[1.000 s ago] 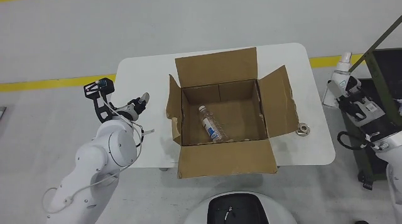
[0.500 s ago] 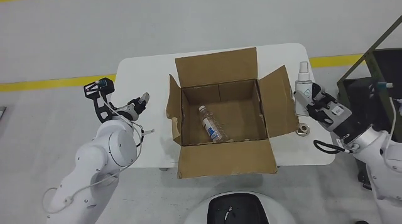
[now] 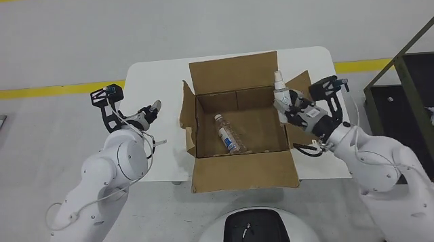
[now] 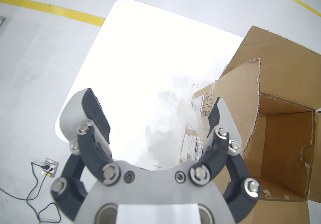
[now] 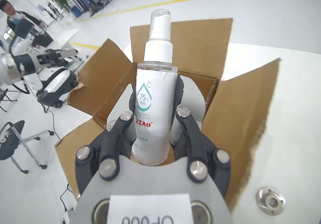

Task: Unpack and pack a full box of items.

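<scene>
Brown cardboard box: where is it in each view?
Top view: brown cardboard box in the middle of the white rounded table, flaps open.
Left wrist view: box just past the open left gripper, torn flap nearest.
Right wrist view: box behind the white spray bottle.
Shared landmark: the white rounded table.

**Box open; one bottle in, one over it**

The cardboard box stands on the white surface with its flaps spread. A clear plastic bottle, seemingly empty, lies on the box floor. The right tool clamps a white spray bottle over the box's right wall.
</scene>
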Tool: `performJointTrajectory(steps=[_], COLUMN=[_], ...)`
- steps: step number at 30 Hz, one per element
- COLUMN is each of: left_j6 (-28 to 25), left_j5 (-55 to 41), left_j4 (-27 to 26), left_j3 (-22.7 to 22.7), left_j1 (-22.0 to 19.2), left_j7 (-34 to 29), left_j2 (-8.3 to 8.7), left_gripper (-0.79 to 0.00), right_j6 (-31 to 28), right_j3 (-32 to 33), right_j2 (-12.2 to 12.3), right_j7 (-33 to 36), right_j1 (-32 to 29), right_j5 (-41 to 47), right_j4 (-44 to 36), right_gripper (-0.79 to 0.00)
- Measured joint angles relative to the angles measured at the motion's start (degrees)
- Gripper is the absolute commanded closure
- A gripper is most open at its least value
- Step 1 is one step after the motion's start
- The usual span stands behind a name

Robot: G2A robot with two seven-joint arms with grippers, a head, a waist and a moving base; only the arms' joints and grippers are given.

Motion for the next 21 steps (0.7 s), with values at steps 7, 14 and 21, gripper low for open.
performJointTrajectory(steps=[7,14,21], left_j6=[0.0,0.0,0.0], left_j5=[0.0,0.0,0.0], left_j4=[0.0,0.0,0.0], left_j3=[0.0,0.0,0.0], left_j1=[0.0,0.0,0.0], left_j7=[0.0,0.0,0.0], left_j2=[0.0,0.0,0.0], left_gripper=[-0.785,-0.785,-0.785], right_j6=[6.83,8.84,8.78], right_j3=[-12.83,-14.53,-14.61], right_j2=[-1.74,-2.13,-2.13], right_j7=[1.08,0.49,0.49], right_j1=[9.83,11.58,11.51], right_j5=[-6.92,-7.83,-7.88], right_j4=[12.67,15.88,15.9], right_gripper=[0.0,0.0,0.0])
